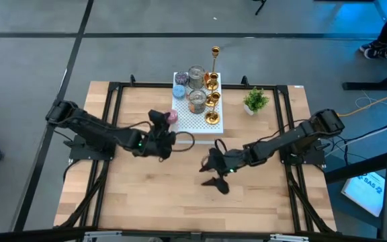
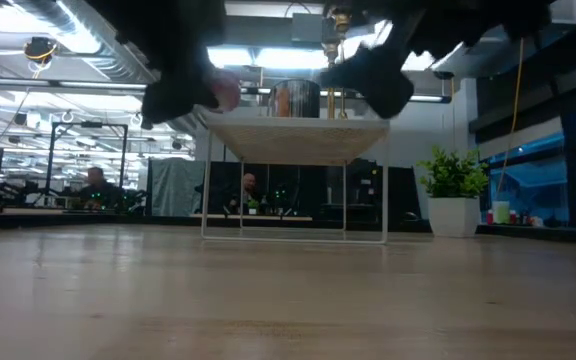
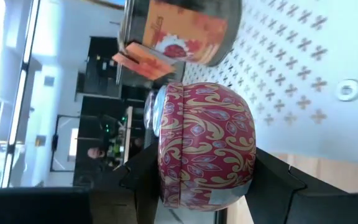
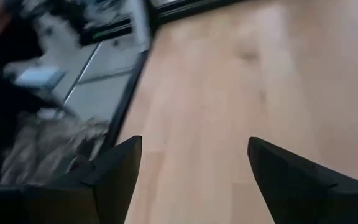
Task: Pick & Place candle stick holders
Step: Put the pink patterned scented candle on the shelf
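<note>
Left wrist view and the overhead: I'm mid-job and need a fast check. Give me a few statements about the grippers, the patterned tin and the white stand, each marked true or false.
1. The left gripper is shut on the small red patterned tin. True.
2. The right gripper holds a gold candle holder. False: its fingers are open and empty, over bare table.
3. The tall thin gold holder stands at the far edge of the white perforated stand. True.
4. The green potted plant sits on the white stand. False: it stands on the table beside it.
5. The patterned tin is over the middle of the table. False: it is at the stand's near left edge.
</note>
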Motion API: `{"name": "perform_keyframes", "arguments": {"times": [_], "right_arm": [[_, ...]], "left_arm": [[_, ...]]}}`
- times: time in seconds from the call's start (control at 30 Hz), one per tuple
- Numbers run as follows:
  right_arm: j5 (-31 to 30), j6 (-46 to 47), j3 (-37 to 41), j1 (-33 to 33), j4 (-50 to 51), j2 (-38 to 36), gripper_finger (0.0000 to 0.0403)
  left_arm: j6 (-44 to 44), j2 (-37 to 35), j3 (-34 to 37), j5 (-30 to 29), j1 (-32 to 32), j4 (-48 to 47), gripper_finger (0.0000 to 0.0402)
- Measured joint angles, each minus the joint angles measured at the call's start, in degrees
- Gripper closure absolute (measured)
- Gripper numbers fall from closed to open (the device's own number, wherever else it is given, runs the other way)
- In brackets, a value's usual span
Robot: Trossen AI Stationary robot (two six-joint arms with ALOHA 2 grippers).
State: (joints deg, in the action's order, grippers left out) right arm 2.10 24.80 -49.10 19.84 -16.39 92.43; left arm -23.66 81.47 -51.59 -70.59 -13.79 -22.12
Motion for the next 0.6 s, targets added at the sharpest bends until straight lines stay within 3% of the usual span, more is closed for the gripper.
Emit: {"name": "perform_keyframes", "arguments": {"times": [0.1,0.27,0.6], "right_arm": [[2.08,-3.65,-0.02,1.06,3.48,-2.52,0.0105],[2.45,-7.45,0.03,1.97,12.47,-9.78,0.0106],[2.52,-21.15,2.93,3.53,19.84,-31.25,0.0106]], "left_arm": [[-2.3,0.0,0.0,1.81,1.58,2.55,0.0222],[-10.0,0.0,0.0,11.98,4.28,6.05,0.0221],[-16.33,0.02,0.04,15.04,9.78,9.32,0.0221]]}}
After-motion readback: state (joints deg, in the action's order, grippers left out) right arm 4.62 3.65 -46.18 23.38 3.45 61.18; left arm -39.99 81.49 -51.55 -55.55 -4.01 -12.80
